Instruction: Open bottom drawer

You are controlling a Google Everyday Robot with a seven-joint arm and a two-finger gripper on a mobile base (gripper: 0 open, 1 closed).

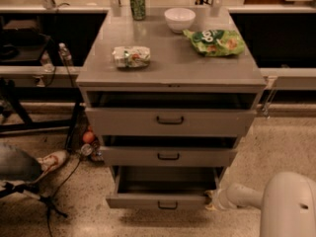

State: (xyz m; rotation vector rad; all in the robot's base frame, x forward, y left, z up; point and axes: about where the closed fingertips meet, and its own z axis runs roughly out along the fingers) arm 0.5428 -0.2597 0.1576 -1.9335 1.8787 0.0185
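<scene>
The short grey metal bottom drawer [133, 201], lowest in the grey metal cabinet [170, 75], already stands pulled well out, with the white end effector [212, 200] at its right front corner, grip impossible to tell, so little seems left.

On cabinet top [173, 75]: can [138, 4] rear left, bowl [179, 19] just right of it, bag [215, 42] right, can on its side front left. Beneath, stacked: top drawer [170, 121], middle drawer [168, 156], bottom drawer [148, 201]. Gripper [211, 199] at right end of bottom drawer's front, arm [244, 194] entering from lower right.
</scene>
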